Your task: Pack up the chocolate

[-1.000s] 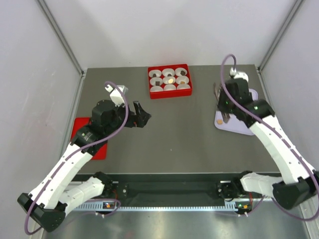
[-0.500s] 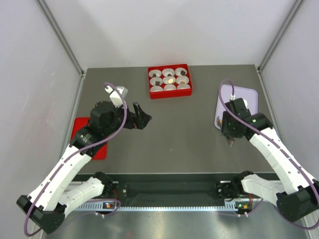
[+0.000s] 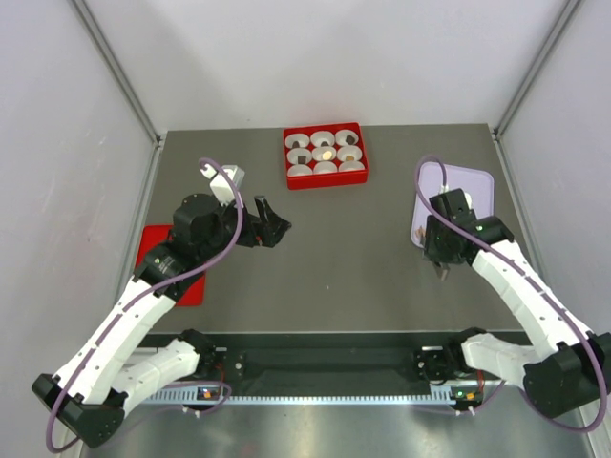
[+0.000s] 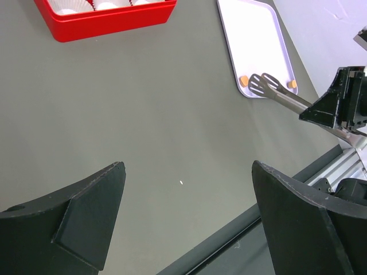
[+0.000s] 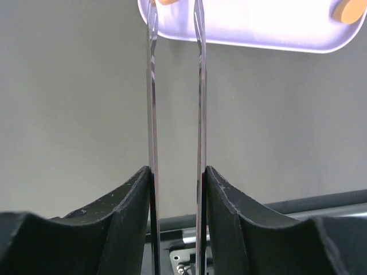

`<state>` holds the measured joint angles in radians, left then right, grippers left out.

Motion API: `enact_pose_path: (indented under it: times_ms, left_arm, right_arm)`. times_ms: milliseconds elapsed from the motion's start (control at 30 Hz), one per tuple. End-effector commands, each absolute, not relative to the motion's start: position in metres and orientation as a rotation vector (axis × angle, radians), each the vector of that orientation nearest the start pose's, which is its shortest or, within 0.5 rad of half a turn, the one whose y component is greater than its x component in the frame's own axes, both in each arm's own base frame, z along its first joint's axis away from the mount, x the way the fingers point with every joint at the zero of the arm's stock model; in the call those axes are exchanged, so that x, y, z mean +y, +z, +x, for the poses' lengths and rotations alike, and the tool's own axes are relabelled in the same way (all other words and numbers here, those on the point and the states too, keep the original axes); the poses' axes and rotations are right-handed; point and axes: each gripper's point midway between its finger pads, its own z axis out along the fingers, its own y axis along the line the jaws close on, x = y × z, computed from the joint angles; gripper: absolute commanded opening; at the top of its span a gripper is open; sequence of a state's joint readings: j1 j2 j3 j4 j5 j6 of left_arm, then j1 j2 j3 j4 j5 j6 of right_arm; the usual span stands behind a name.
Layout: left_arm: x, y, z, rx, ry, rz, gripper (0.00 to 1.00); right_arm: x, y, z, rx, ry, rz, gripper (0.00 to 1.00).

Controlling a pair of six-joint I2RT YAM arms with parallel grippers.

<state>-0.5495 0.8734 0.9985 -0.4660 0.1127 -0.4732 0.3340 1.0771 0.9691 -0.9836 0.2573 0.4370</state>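
Two tan chocolate [image 4: 243,81] coins lie at the near end of the lavender tray [image 3: 477,186], one [image 4: 292,84] near each corner. My right gripper [image 5: 175,169] is shut on metal tongs [image 4: 276,95]. The tong tips hover just above the tray's near end, between the two coins, with nothing in them. The red box [image 3: 326,181] of white paper cups stands at the back middle. One cup holds a tan chocolate [image 3: 326,154] and a few hold dark ones. My left gripper [image 3: 272,224] hangs open above bare table left of centre, empty.
A flat red lid [image 3: 153,250] lies at the left edge, partly under the left arm. The dark rail [image 4: 241,229] runs along the table's near edge. White walls close in on the left, right and back.
My right arm has drawn back from over the tray toward the near edge, tongs still in its grip, uncovering most of the tray. The left arm has not moved.
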Motion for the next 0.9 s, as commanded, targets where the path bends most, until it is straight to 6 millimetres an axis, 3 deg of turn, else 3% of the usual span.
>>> enact_pose_path:
  times_ms: [0,667,867]
  left_arm:
    - [-0.197,0.303,0.246,1.924,-0.813,0.154,0.96]
    - [-0.196,0.294,0.25,1.944,-0.795,0.134,0.96]
    - [-0.197,0.295,0.25,1.94,-0.798,0.132,0.96]
  right_arm:
    - [0.049,0.144,0.24,2.543,-0.048,0.21,0.41]
    - [0.046,0.117,0.251,2.591,-0.028,0.218,0.41]
    - [0.046,0.119,0.251,2.585,-0.011,0.216,0.38]
